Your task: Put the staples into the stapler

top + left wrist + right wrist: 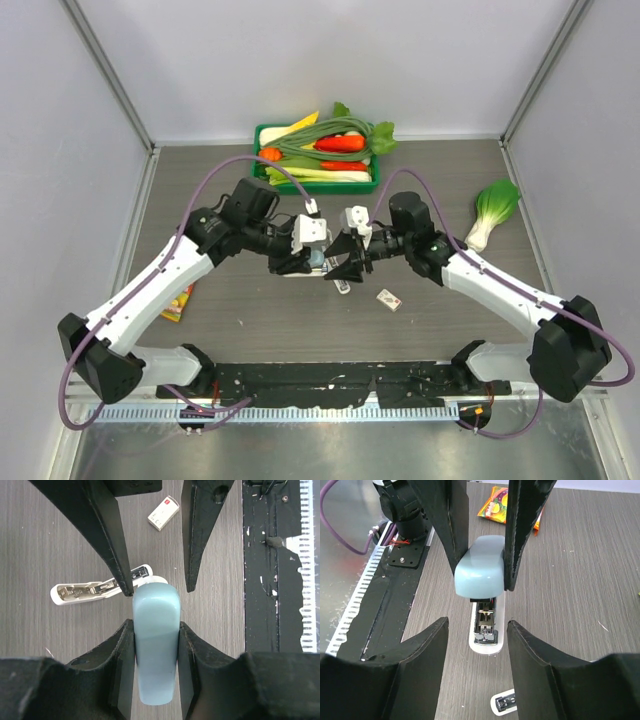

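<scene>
The stapler has a light blue top (155, 645) over a white base with a bare metal magazine (486, 630). It is held in the air over mid-table (320, 258). My left gripper (156, 624) is shut on the blue top, and its fingers (455, 525) clamp both sides. My right gripper (477, 621) is open, facing the stapler's front end with the base between its tips, touching nothing. Its fingers (110, 535) hang just beyond the blue top. The staples box (390, 299), small and whitish with red print, lies flat on the table to the right. It also shows in the left wrist view (163, 513).
A small white-and-metal stapler piece (100, 586) lies beside the stapler, near the right gripper (343, 285). A candy bag (178, 303) lies at the left. A green tray of vegetables (262, 132) stands at the back, with a bok choy (493, 212) to its right.
</scene>
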